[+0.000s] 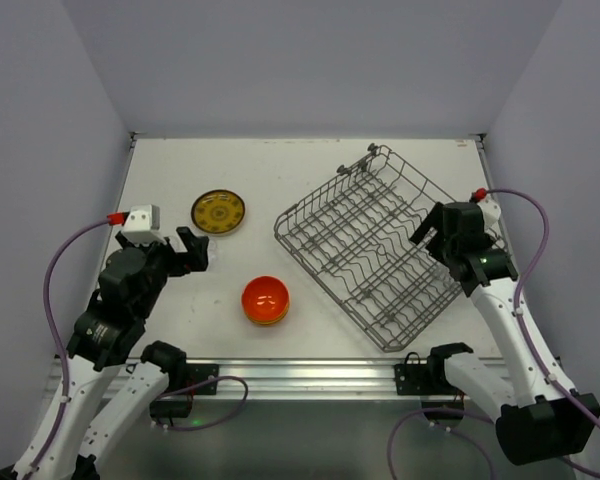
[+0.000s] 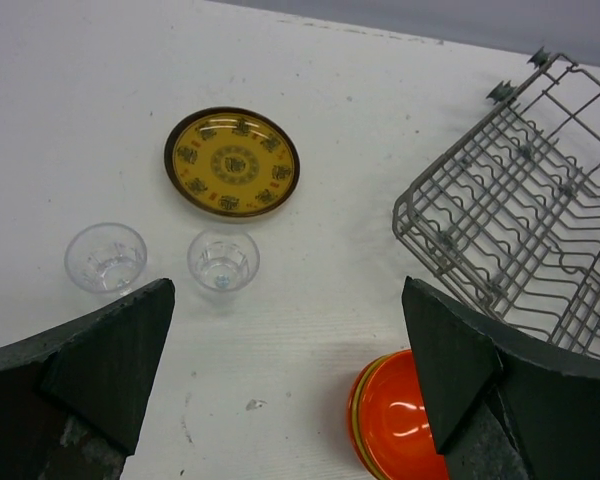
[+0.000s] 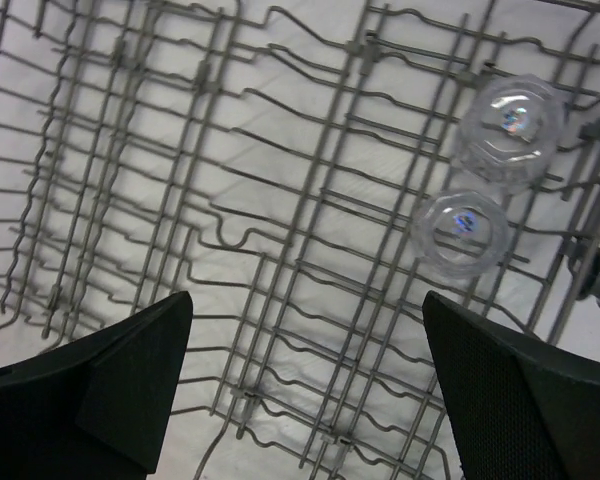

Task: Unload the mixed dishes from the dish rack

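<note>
Your left arm [image 1: 115, 305] is folded up with the elbow low and the wrist angled forward and in toward the middle. The left gripper [image 1: 191, 250] has its jaws spread wide, with both fingers [image 2: 120, 350] sitting way out at the bottom corners of the wrist view. Your right arm [image 1: 510, 320] stretches forward and leans inward. The right gripper [image 1: 427, 232] is tipped downward, jaws also wide apart.

We see a white worktop [image 1: 280, 170] enclosed by pale lavender walls [image 1: 310, 60]. Along its near edge we note a metal rail [image 1: 310, 375].
</note>
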You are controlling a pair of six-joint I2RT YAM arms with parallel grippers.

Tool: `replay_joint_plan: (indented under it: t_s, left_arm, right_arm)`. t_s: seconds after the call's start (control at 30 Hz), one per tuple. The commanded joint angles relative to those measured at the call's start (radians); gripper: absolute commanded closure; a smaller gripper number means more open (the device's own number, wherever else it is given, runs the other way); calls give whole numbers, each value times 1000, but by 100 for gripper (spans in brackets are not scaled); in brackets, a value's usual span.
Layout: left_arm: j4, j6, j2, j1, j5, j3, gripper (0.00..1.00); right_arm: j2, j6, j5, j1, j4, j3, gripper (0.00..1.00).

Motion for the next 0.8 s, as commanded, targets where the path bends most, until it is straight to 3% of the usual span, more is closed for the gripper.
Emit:
replay_joint_plan:
  t_s: [0.0,0.23,0.43,0.77]
  left_arm:
    - [55,-18,30,-17,-40,-4,0]
    - [17,-41,159,-86,-82,11,0]
    - [8,-54,121,-90,-120,13,0]
    - [11,-49,117,-117,-102,11,0]
  right_arm:
    - [11,125,206,-24,-84,26,1]
    - [97,189,231,-96,-84,-6,1]
    - [137,189,281,-130,-84,-26,2]
    - [184,188,226,-143,-20,-67,11]
